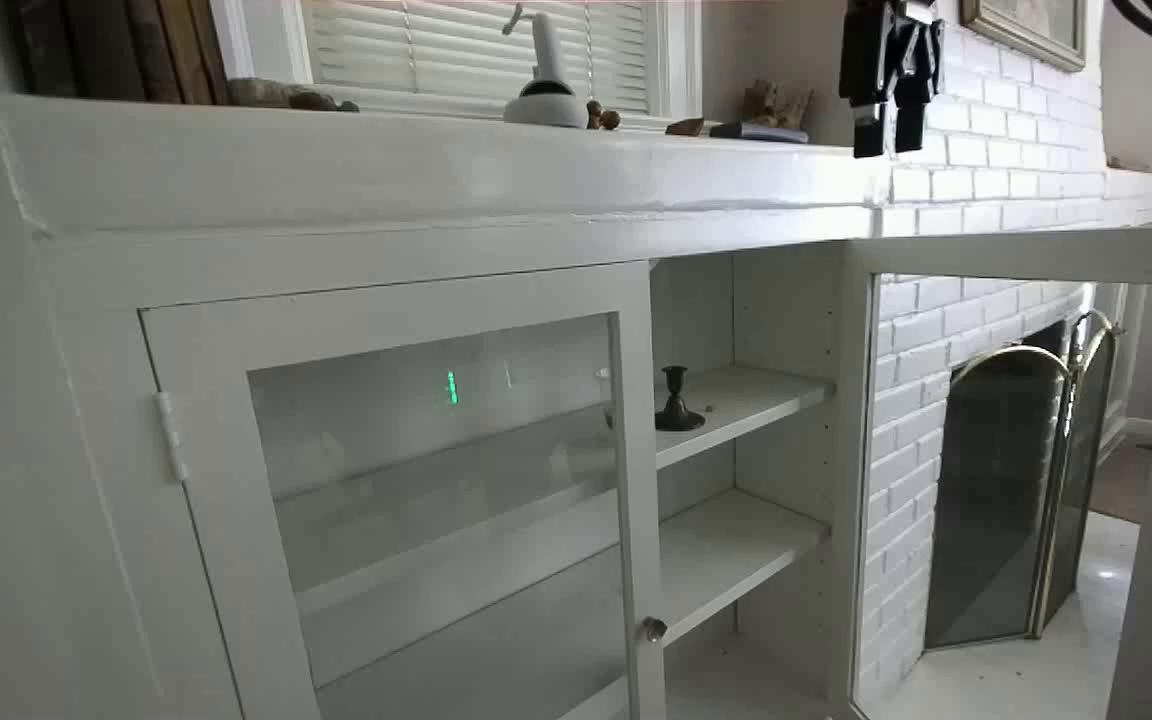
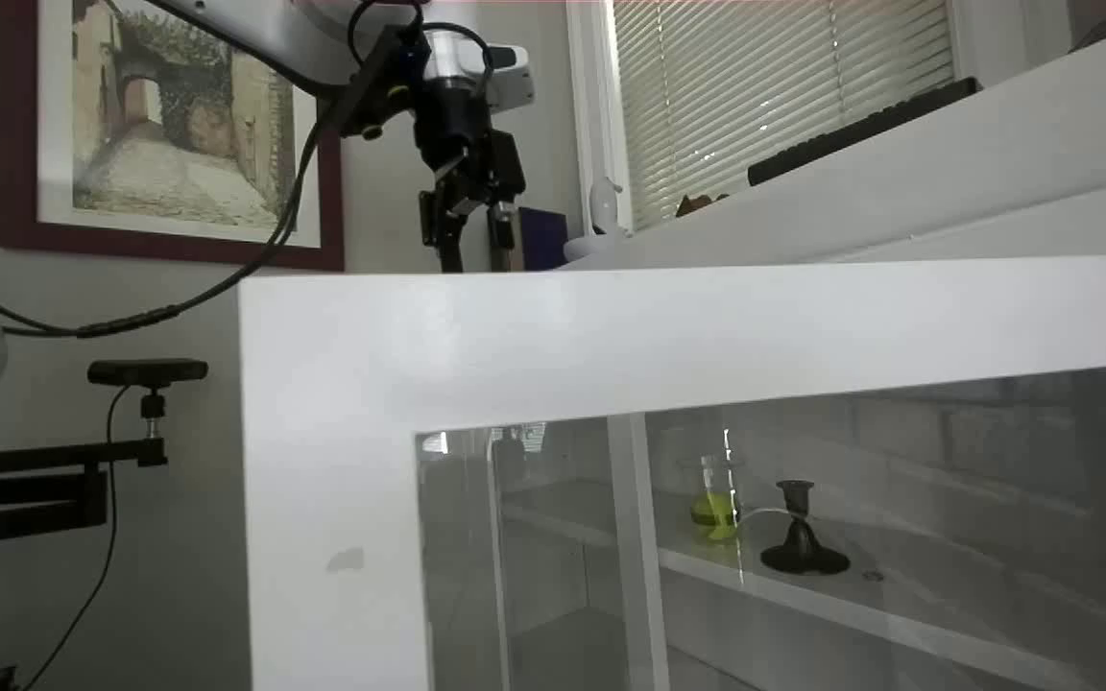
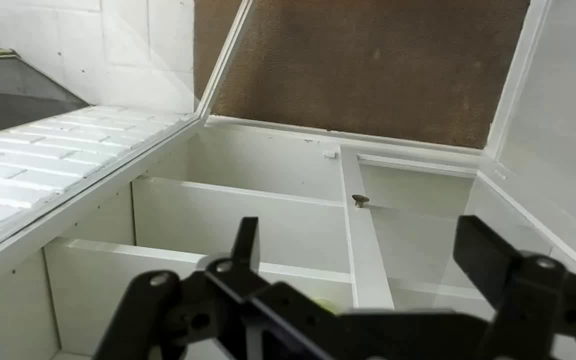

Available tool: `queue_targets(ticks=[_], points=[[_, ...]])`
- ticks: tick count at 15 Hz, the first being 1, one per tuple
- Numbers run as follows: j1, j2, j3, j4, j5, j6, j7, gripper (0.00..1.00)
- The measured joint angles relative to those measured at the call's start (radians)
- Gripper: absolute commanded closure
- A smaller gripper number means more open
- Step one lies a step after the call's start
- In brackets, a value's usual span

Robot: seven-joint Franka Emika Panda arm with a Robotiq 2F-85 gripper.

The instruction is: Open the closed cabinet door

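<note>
The cabinet door (image 1: 456,540) has a white frame around a glass pane and stands shut at the left in an exterior view. It also shows at the right of the cabinet in the wrist view (image 3: 369,245). Its small round knob (image 1: 653,629) is on the edge nearest the opening and shows in the wrist view (image 3: 360,201). My gripper (image 3: 360,240) is open and empty, its fingers wide apart. It points down, apart from the door and above it, near ledge height in both exterior views (image 1: 890,138) (image 2: 478,254).
A matching second door (image 2: 327,499) stands swung open beside the shut one. Its glass shows a candle holder (image 2: 805,537) and a flask of yellow-green liquid (image 2: 714,513) on a shelf. A white ledge (image 1: 436,165) with small objects runs above. A fireplace screen (image 1: 1001,500) stands beyond.
</note>
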Motion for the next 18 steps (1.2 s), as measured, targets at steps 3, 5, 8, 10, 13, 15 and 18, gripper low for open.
queue_targets(ticks=[3, 5, 8, 10, 13, 15, 18], points=[[0.000, 0.000, 0.000, 0.000, 0.000, 0.000, 0.000, 0.00], [0.000, 0.000, 0.000, 0.000, 0.000, 0.000, 0.000, 0.00], [0.000, 0.000, 0.000, 0.000, 0.000, 0.000, 0.000, 0.00], [0.004, 0.004, 0.000, -0.002, 0.000, 0.028, -0.001, 0.00], [0.016, 0.015, 0.005, -0.038, -0.004, 0.182, -0.002, 0.00], [0.018, 0.025, 0.011, -0.090, -0.005, 0.301, 0.001, 0.00], [0.022, 0.047, 0.011, -0.179, -0.004, 0.454, 0.004, 0.00]])
